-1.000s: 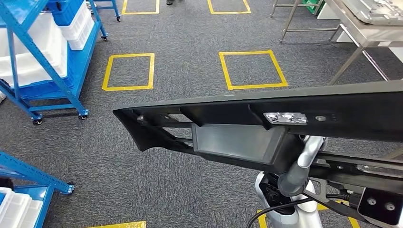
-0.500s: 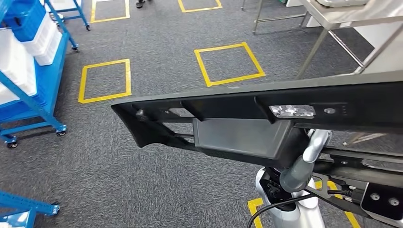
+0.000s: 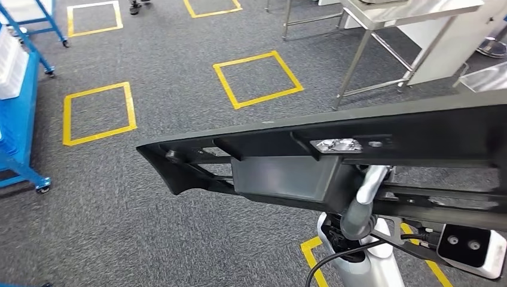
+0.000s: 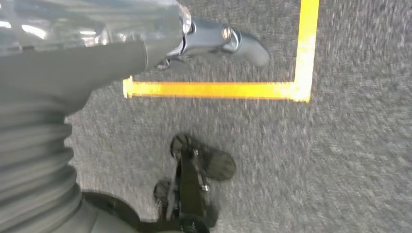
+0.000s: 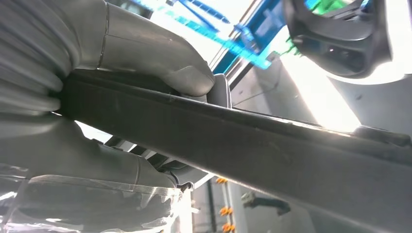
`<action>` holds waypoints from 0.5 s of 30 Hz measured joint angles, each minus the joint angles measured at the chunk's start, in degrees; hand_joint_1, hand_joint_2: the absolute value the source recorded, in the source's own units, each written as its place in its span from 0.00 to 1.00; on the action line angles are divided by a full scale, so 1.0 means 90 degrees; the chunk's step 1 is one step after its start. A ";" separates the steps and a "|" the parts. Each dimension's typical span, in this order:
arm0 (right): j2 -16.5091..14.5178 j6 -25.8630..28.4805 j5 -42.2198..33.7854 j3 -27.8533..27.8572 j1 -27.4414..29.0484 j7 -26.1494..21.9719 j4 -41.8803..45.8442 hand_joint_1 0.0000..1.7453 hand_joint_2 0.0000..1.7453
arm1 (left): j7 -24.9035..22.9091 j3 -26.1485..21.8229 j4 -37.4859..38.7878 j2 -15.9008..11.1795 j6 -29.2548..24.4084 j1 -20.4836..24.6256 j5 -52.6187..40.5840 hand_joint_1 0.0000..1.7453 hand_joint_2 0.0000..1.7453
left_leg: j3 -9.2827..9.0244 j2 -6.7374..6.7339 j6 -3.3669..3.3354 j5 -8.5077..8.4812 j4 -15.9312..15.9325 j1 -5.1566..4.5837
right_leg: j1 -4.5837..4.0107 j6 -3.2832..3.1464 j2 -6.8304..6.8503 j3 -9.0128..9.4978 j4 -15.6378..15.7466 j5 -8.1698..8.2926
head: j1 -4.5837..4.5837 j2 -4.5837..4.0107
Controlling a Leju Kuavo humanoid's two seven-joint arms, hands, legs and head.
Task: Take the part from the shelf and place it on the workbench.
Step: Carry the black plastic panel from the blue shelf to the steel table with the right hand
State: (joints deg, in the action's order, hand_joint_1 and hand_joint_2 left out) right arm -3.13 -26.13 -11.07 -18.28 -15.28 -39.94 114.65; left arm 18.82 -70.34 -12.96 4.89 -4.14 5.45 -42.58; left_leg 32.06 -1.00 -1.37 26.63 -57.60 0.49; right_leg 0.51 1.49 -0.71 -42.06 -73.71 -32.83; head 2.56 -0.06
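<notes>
A long black plastic part (image 3: 299,173) stretches across the head view from mid-left to the right edge, held above the carpet. My right arm (image 3: 363,203) rises to its underside, and the part hides most of the hand there. In the right wrist view my right hand (image 5: 121,43) grips the part (image 5: 267,150), with the thumb over one edge and the fingers under it. My left hand (image 4: 145,48) hangs over the carpet, a dark finger stretched out and nothing in it. The steel workbench (image 3: 382,12) stands at the far right.
A blue wheeled shelf (image 3: 18,119) with white bins stands at the left edge. Yellow tape squares (image 3: 257,79) mark the grey carpet. Black casters show at the top. A white cabinet (image 3: 448,42) stands beside the workbench legs.
The whole picture has shifted: the camera turned right, so the blue shelf slid off to the left and the workbench came nearer. The part keeps its place in my right hand.
</notes>
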 joint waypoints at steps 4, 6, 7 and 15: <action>-0.0001 0.0052 0.0068 -0.0001 0.0026 0.0001 -0.0067 1.00 1.00 | -0.0006 -0.0007 0.0002 0.0002 -0.0013 -0.0011 0.0003 0.00 1.00 | -0.0036 -0.0251 0.0016 0.0033 -0.0001 -0.0029 | -0.0021 -0.0062 0.0252 0.0488 0.0929 0.0546 | 0.0000 0.0000; -0.0012 0.0124 0.0159 -0.0006 0.0024 0.0000 -0.0071 1.00 1.00 | -0.0020 -0.0007 0.0002 0.0010 -0.0016 -0.0014 -0.0008 0.00 1.00 | -0.0062 -0.0344 0.0064 0.0063 -0.0005 -0.0051 | -0.0103 -0.0151 0.0509 0.0836 0.1606 0.0740 | 0.0000 0.0000; -0.0019 0.0186 0.0215 -0.0011 0.0028 0.0000 -0.0068 1.00 1.00 | -0.0033 -0.0007 0.0002 0.0011 -0.0015 -0.0018 -0.0017 0.00 1.00 | -0.0074 -0.0395 0.0094 0.0077 -0.0004 -0.0057 | -0.0141 -0.0188 0.0564 0.0885 0.1721 0.0740 | 0.0000 0.0000; -0.0003 0.0767 0.0295 -0.0326 -0.0080 0.0000 0.0053 1.00 1.00 | -0.0063 -0.0007 0.0002 -0.0041 0.0040 -0.0035 -0.0154 0.00 1.00 | 0.0634 0.0034 0.0282 0.0959 -0.1664 0.0006 | -0.0089 -0.0387 0.0005 0.0926 0.1842 0.0829 | 0.0000 0.0000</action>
State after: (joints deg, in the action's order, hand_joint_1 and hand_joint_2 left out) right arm -3.15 -19.22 -8.42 -21.22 -16.00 -39.94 115.13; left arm 18.26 -70.40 -12.94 4.52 -3.78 5.13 -43.96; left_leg 37.76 -0.69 1.17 35.26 -72.58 0.54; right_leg -0.29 -1.98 -0.66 -33.72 -57.12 -25.37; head 2.56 -0.06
